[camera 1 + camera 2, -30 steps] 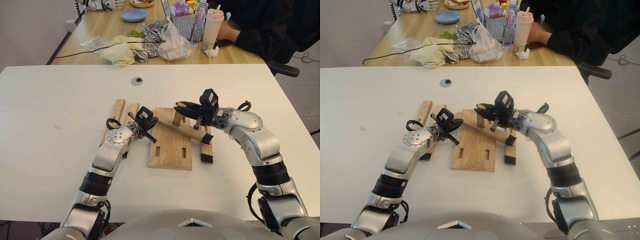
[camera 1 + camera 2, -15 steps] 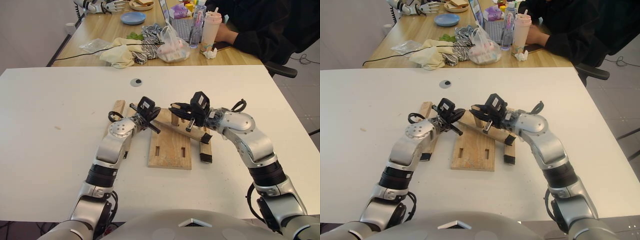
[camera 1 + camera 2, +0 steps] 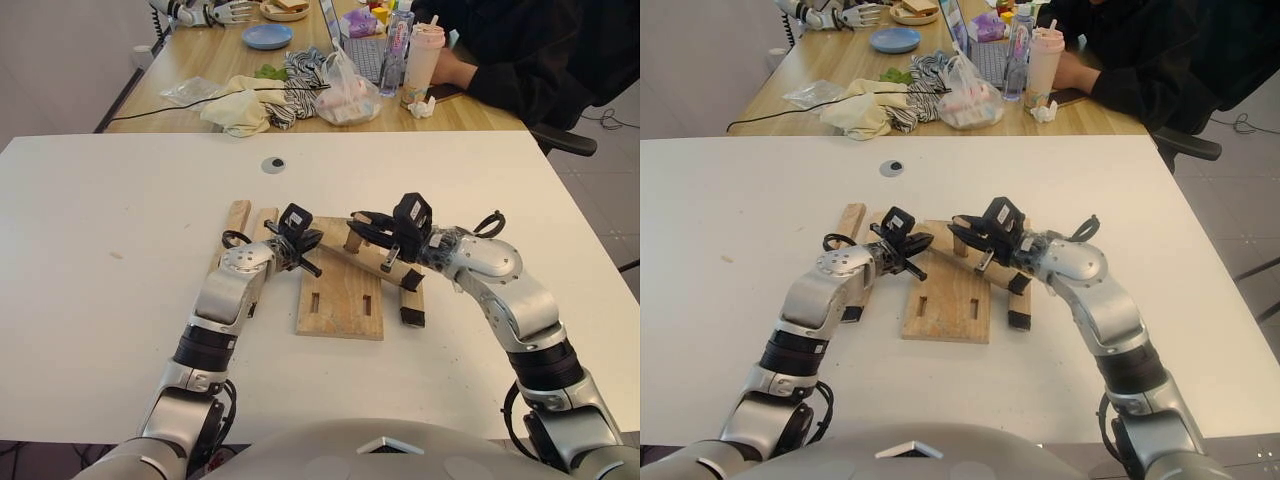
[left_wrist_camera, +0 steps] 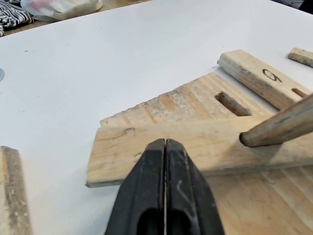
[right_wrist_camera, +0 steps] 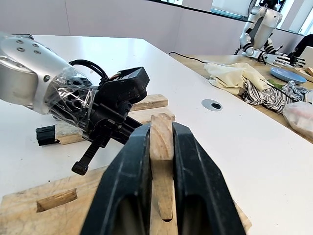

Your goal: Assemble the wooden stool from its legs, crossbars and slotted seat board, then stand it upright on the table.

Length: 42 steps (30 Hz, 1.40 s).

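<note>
The slotted seat board (image 3: 340, 300) lies flat mid-table. Across its far end rests a partly built frame of legs and a crossbar (image 3: 372, 264), with one dark-tipped leg (image 3: 411, 303) off the board's right edge. My right gripper (image 3: 362, 220) is shut on an upright wooden piece (image 5: 161, 147) of that frame. My left gripper (image 3: 308, 241) sits at the frame's left end, fingers (image 4: 155, 161) pressed shut with nothing between them, just above the flat bar (image 4: 195, 144). Two loose legs (image 3: 238, 215) lie side by side left of the board.
A round grommet (image 3: 273, 163) sits in the white table (image 3: 100, 300) behind the parts. A second table behind holds cloths (image 3: 245, 100), a plastic bag (image 3: 345, 90), a cup (image 3: 424, 55) and a blue plate (image 3: 267, 35), with a person seated there.
My left gripper has stayed almost still at the frame's left end. The right gripper, still holding its piece, swung slightly left and then came back right.
</note>
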Each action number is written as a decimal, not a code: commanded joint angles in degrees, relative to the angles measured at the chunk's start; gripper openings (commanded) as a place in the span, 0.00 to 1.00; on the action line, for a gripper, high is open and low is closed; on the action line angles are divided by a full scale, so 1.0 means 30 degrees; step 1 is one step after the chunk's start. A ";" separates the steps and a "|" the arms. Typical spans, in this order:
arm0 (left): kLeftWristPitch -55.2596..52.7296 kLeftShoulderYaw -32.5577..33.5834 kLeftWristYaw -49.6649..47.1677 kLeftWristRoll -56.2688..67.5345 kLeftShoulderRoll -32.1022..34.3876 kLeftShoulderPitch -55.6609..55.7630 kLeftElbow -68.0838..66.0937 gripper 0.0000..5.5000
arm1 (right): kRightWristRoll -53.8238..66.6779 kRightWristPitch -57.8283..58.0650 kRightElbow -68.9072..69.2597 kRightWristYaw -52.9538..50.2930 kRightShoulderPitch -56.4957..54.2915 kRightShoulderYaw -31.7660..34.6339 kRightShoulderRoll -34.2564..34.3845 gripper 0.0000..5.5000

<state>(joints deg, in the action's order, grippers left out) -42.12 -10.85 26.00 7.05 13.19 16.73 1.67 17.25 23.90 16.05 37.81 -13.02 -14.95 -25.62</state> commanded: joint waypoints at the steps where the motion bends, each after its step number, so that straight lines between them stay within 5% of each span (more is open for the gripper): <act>1: -0.1255 -0.0035 -0.0260 -0.0258 0.0474 -0.0296 -0.0988 0.00 | -0.1206 0.3068 -0.2071 0.0024 0.2160 -0.1888 -0.0930 0.07; 22: -0.0861 0.0021 -0.0731 -0.0250 0.0288 -0.0224 -0.0979 0.00 | -0.1674 0.3593 -0.2777 0.0167 0.1033 -0.2515 -0.1708 0.07; 37: 0.0296 0.0631 -0.1571 -0.0042 -0.0516 0.0505 -0.1462 0.00 | -0.1936 0.6754 -0.1431 0.0817 -0.0660 -0.1830 -0.2411 0.54; 42: 0.0786 0.2072 -0.2059 0.0284 -0.0376 0.1400 -0.0466 0.00 | -0.2258 0.7329 -0.1213 0.0547 -0.0355 -0.2047 -0.2313 0.49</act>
<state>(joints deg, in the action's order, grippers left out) -40.26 -6.43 20.67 7.83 11.37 19.24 -0.91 11.72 44.73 12.70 39.84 -15.01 -20.32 -32.23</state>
